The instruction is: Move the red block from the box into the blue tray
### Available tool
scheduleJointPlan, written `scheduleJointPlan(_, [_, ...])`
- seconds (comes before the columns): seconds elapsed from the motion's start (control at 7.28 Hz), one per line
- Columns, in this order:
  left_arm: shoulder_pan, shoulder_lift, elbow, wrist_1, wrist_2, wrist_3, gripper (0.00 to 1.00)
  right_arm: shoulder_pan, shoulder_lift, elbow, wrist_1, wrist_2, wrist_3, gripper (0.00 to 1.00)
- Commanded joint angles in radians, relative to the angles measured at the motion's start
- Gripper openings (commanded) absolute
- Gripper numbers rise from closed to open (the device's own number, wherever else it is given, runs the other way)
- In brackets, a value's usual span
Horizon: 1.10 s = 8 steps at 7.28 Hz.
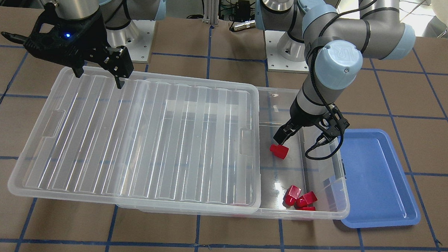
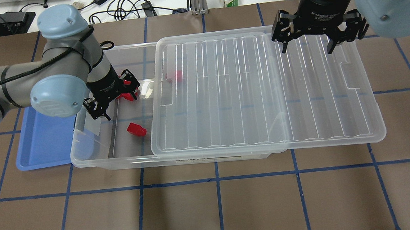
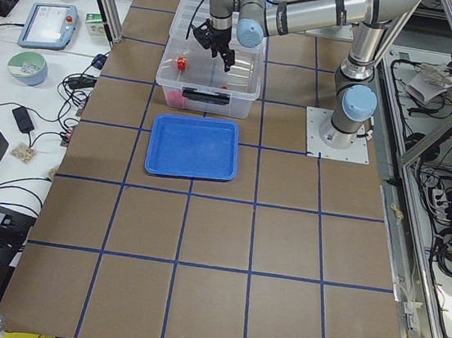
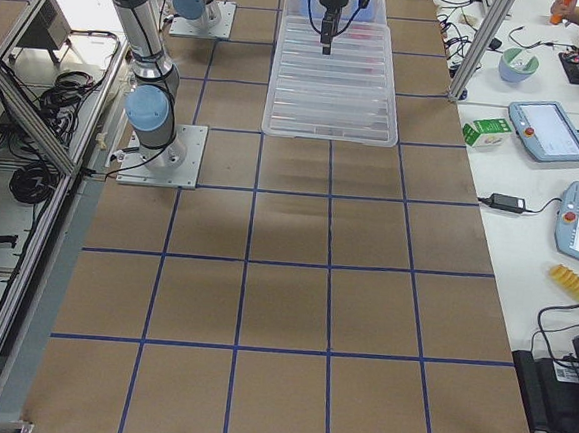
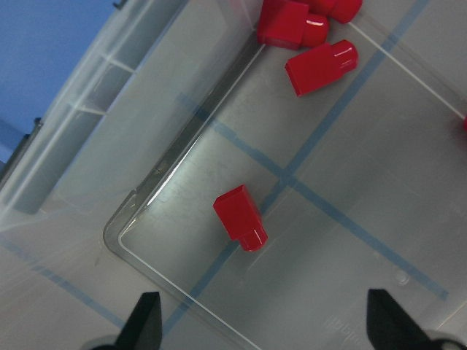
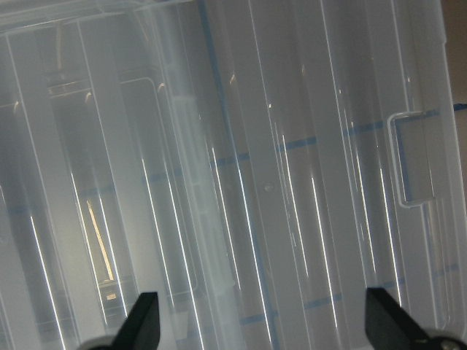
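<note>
Red block: lies flat on the floor of the box, in the uncovered end, apart from a cluster of other red blocks in the box's corner.
Left fingers: spread wide, holding nothing, hanging inside the box above the block; the block sits between their two lines, nearer one of them, untouched.
Right fingers: spread wide, empty, above the lid.
Lid: slid sideways, overhanging the box.
Blue tray: on the surface, beside the box's open end.
</note>
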Motion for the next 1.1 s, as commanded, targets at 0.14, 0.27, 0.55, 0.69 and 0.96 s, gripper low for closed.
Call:
scheduleJointPlan(0.14, [0.001,-0.053,-0.04,0.058,-0.006,-0.056,1.0,-0.003,0.0,0.008,0.005,0.041,-0.015,1.0])
scheduleJointPlan(0.27, [0.001,-0.067,-0.056,0.085,-0.006,-0.062,1.0,-0.003,0.0,0.013,0.003,0.041,-0.015,1.0])
scheduleJointPlan(0.55, [0.001,-0.085,-0.076,0.128,-0.005,-0.067,1.0,-0.003,0.0,0.013,0.003,0.041,-0.017,1.0])
scheduleJointPlan(0.69, [0.001,-0.096,-0.076,0.145,-0.005,-0.082,1.0,-0.003,0.0,0.013,0.003,0.041,-0.015,1.0])
scheduleJointPlan(0.96, [0.0,-0.116,-0.077,0.159,-0.003,-0.088,1.0,-0.003,0.0,0.013,0.003,0.041,-0.015,1.0])
